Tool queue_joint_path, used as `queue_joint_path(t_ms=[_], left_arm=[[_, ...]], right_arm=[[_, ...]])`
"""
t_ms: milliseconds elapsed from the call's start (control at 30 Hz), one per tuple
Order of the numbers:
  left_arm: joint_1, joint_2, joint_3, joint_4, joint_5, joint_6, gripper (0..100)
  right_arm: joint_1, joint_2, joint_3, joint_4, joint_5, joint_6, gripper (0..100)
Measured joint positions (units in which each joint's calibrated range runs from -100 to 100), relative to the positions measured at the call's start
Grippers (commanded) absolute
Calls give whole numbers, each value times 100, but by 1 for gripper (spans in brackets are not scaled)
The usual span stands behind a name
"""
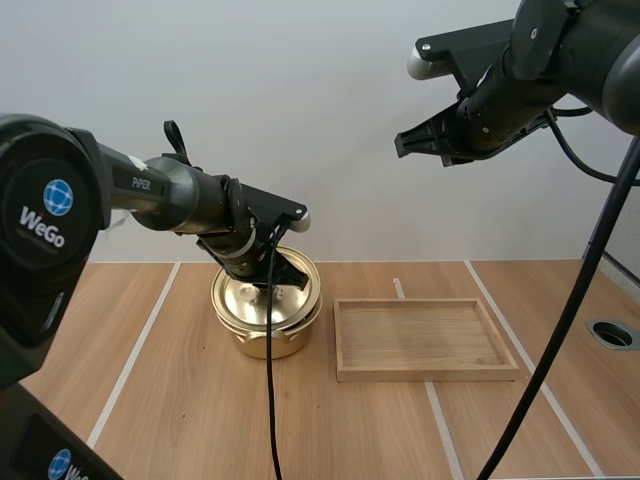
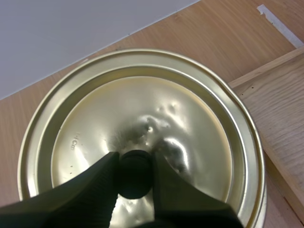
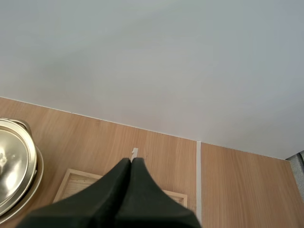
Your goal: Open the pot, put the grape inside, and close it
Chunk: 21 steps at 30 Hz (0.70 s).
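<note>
The gold pot (image 1: 265, 335) stands left of centre on the table, with its gold lid (image 1: 292, 272) on top, looking slightly tilted. My left gripper (image 1: 268, 287) reaches down over it. In the left wrist view its fingers (image 2: 135, 160) pinch the lid's black knob (image 2: 135, 179) at the middle of the lid (image 2: 190, 128). My right gripper (image 1: 402, 143) hangs high in the air at the back right, well above the table. Its fingers lie together as one dark wedge (image 3: 131, 162) with nothing between them, above the tray and with the pot (image 3: 12, 164) off to one side.
A shallow wooden tray (image 1: 425, 372) lies just right of the pot with nothing in it; its edge (image 2: 280, 118) runs close to the lid. White tape lines (image 1: 135, 358) cross the table. A round hole (image 1: 612, 333) sits near the right edge.
</note>
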Motion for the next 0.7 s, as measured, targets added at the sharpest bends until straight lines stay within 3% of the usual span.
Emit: queue_joint_path(t_ms=[700], left_arm=[[0,0,-489,44,1543,40,0]], right_arm=[[0,0,0,0,0,0,0]])
